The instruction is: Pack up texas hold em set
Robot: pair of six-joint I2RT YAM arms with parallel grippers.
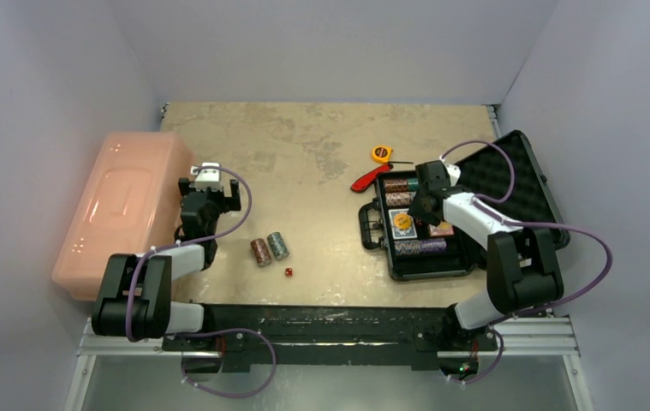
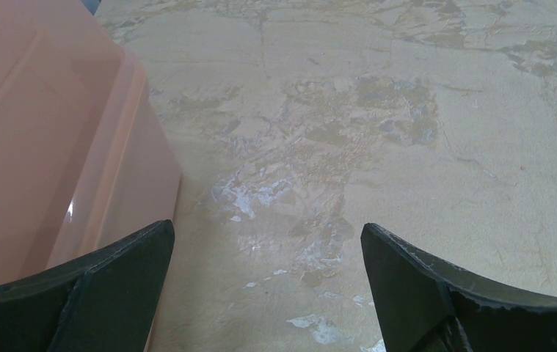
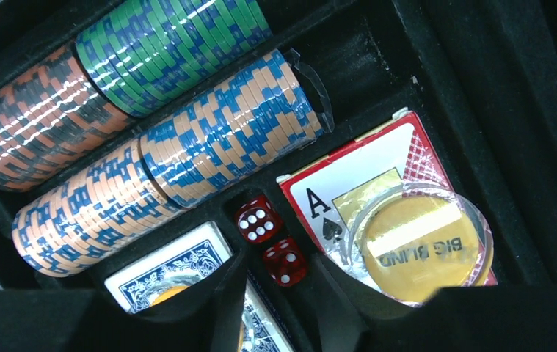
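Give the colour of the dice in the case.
The dice are red with white pips, clearest in the right wrist view.

This is a robot lab's test cell: plain pale walls (image 1: 330, 43) close in a scuffed tan table (image 1: 304, 145) on its left, right and far sides. Along the near edge an aluminium rail (image 1: 535, 347) carries the left arm (image 1: 146, 287) and the right arm (image 1: 518, 265), mounted side by side and trailing purple cables (image 1: 593, 248).

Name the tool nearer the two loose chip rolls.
Left. Left tool, open beside the pink bin, is just left of the chip rolls; right tool is inside the case.
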